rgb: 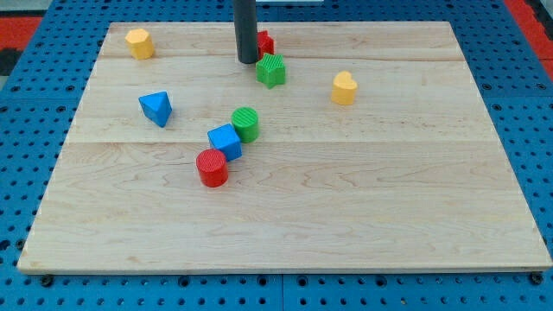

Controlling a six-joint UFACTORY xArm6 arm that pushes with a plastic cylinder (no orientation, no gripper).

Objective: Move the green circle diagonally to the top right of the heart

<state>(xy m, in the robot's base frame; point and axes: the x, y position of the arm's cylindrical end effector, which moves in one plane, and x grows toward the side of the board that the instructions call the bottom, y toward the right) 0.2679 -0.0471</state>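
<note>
The green circle (245, 123) stands near the board's middle, touching the blue cube (225, 141) at its lower left. The yellow heart (344, 88) lies to the right, higher in the view. My tip (248, 60) is near the view's top, well above the green circle, just left of a green star-like block (270, 70) and a red block (264, 43) that the rod partly hides.
A red cylinder (212, 168) sits below and touches the blue cube. A blue triangle (156, 108) lies at the left. A yellow hexagon-like block (139, 42) sits at the top left. The wooden board (346, 216) is ringed by blue pegboard.
</note>
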